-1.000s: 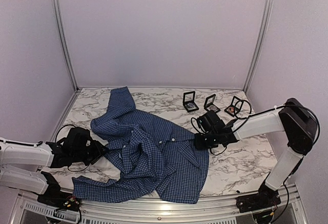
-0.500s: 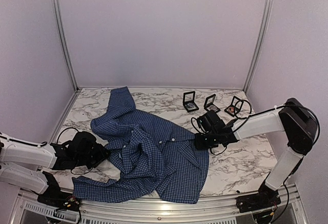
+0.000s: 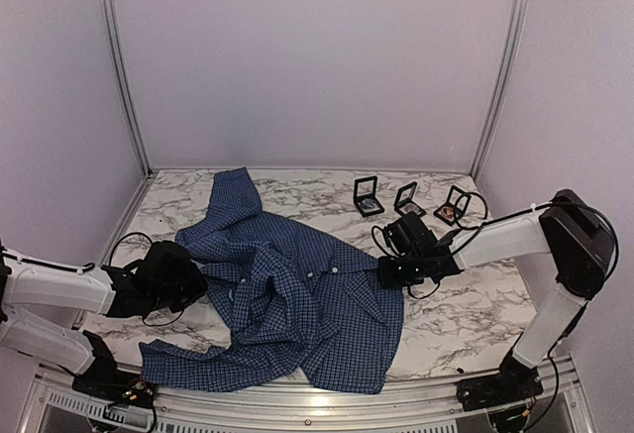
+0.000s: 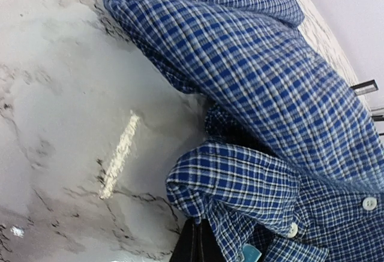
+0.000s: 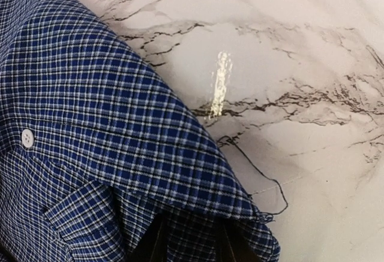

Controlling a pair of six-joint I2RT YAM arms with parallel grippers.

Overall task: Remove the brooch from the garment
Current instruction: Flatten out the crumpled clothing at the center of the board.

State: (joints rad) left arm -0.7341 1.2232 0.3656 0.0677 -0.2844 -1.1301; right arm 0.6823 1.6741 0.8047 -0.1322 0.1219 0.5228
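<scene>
Pinching crumpled checked garment (image 3: 297, 294), both hands, left (image 4: 198, 247) and right (image 5: 189, 241), on veined marble

The marble bench (image 3: 466, 314) carries the garment (image 3: 297, 294) between my fingers and three black frame boxes (image 3: 369, 195) beyond my right fingers.

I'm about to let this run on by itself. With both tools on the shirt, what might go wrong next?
1. The left tool is shut on a fold of the shirt; pulling could drag the whole garment.
2. The right tool grips the hem, so opposing pulls may strain fabric.
3. No brooch is visible on the shirt, so it may be buried in folds.
</scene>
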